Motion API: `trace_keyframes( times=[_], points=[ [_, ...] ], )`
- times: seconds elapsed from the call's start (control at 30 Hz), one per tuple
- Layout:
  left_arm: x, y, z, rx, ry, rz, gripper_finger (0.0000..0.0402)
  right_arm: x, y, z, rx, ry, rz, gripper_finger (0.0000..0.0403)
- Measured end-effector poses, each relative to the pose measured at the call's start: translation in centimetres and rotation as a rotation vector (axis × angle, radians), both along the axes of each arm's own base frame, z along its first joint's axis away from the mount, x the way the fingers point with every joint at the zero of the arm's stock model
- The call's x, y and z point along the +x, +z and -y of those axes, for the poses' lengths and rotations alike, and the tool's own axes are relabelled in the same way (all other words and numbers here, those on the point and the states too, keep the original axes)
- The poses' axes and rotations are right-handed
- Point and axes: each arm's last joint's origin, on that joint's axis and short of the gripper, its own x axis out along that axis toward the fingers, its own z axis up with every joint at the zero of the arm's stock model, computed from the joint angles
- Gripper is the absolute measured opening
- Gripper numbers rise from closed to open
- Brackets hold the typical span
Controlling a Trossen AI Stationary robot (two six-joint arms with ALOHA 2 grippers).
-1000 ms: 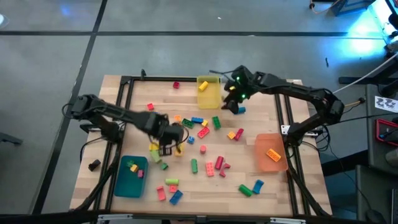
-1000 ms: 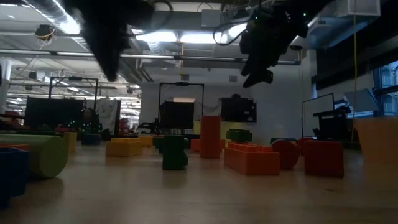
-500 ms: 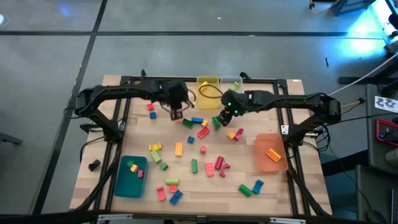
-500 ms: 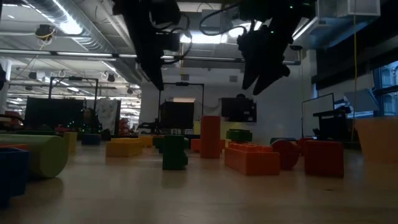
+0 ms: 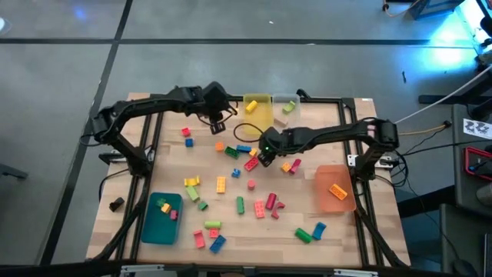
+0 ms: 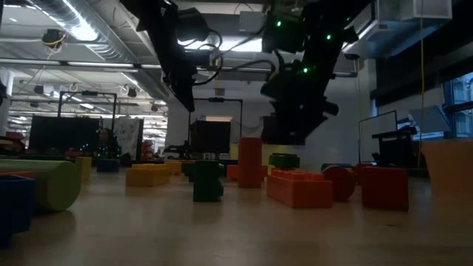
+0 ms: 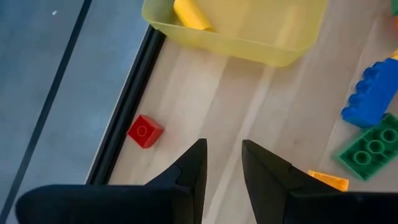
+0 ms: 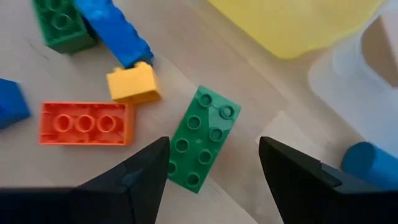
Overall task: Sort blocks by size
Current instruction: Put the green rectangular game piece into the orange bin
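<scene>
The right gripper (image 8: 214, 163), fingers apart and empty, hovers over the green brick (image 8: 203, 138), whose long axis runs askew between them; the left gripper (image 7: 222, 163), fingers slightly parted, is farther off.

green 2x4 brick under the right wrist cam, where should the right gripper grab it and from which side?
Come straight down on the green brick and pinch its two long sides near the middle. It lies flat, studs up, with both long sides free, and the open right gripper already straddles it. The yellow block sits clear of it.
</scene>
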Motion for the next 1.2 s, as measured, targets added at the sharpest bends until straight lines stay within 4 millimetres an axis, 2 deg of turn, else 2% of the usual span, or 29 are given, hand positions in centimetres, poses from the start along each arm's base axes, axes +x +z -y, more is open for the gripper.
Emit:
trace_keyframes(
  times=[0.53, 0.67, 0.8, 0.87, 1.03, 1.2],
  points=[
    [0.1, 0.0, 0.1, -0.032, -0.019, 0.019, 0.0086, 1.4, -3.5, 0.1, 0.007, -0.004, -0.041, 0.0248],
    [0.1, 0.0, 0.1, -0.033, -0.017, 0.02, 0.0086, 1.5, -3.5, 0.1, 0.007, -0.003, -0.039, 0.0216],
    [0.1, 0.0, 0.1, -0.034, -0.016, 0.02, 0.0086, 1.4, -3.5, 0.1, 0.0, 0.02, -0.049, 0.015],
    [0.1, 0.0, 0.1, -0.034, -0.016, 0.02, 0.0086, 1.4, -3.5, 0.1, 0.006, 0.043, -0.061, 0.0143],
    [0.1, 0.0, 0.1, -0.034, -0.016, 0.02, 0.0086, 0.5, -2.1, -0.1, 0.042, 0.066, -0.08, 0.0143],
    [0.1, 0.0, 0.1, -0.034, -0.016, 0.02, 0.0086, -1.5, 1.0, -0.5, 0.112, 0.086, -0.078, 0.0143]
  ],
)
